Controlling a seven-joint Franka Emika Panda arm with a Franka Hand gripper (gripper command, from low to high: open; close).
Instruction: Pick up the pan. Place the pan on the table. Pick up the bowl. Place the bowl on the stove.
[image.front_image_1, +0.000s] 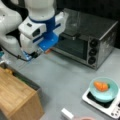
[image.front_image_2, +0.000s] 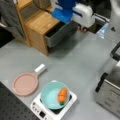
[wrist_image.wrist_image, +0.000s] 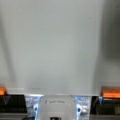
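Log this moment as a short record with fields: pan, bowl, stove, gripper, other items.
pan: the pan lies flat on the table, beside the stove, handle toward the wooden box
bowl: the bowl sits on the stove, with an orange item inside
gripper: the gripper is raised, far from the pan and bowl, holding nothing; wrist view shows only bare table
other items: toaster oven; wooden box with open drawer

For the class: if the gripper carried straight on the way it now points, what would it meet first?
Probably the bare table. The gripper points downward beside the toaster oven; the wrist view shows only grey surface. Depth is unclear.
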